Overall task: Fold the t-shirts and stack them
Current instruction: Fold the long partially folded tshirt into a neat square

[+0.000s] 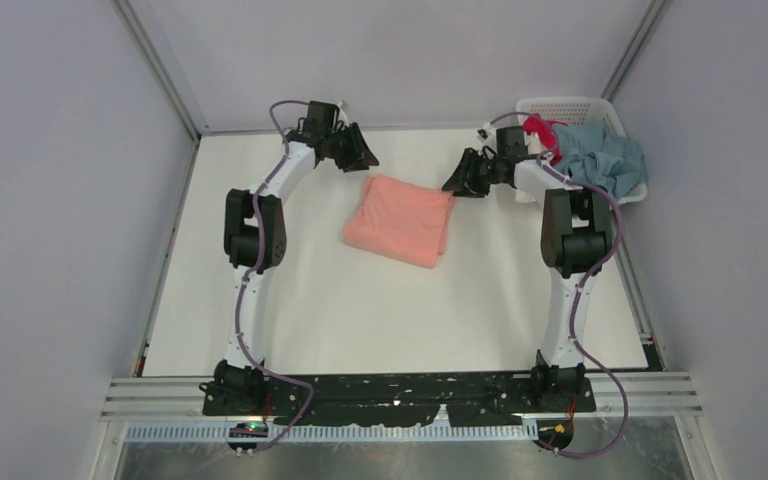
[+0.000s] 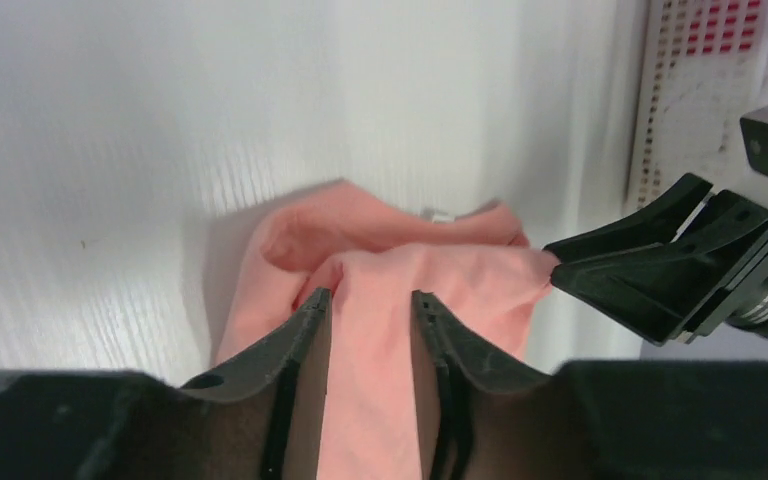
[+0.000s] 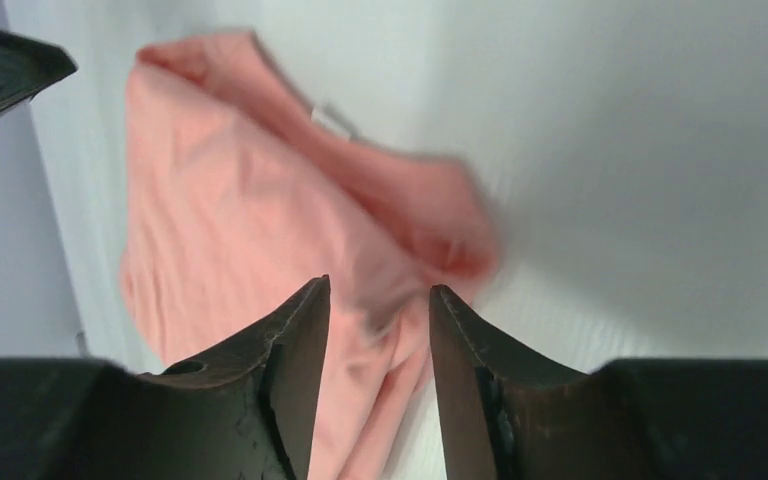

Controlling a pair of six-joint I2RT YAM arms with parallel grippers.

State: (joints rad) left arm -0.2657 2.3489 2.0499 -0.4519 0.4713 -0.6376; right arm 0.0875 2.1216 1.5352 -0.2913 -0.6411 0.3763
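Observation:
A salmon-pink t-shirt (image 1: 400,220) lies folded into a rough square on the white table, near the middle toward the back. My left gripper (image 1: 357,155) hovers at its far left corner, jaws open and empty; the pink cloth (image 2: 430,270) shows below and between the fingers. My right gripper (image 1: 465,180) hovers at the far right corner, also open, with the pink shirt (image 3: 230,220) under it. A dusty blue shirt (image 1: 605,160) and a red shirt (image 1: 540,130) lie bunched in the basket.
The white lattice basket (image 1: 570,104) stands at the back right corner, right behind the right arm; it also shows in the left wrist view (image 2: 680,100). Grey walls close in the table at the back and both sides.

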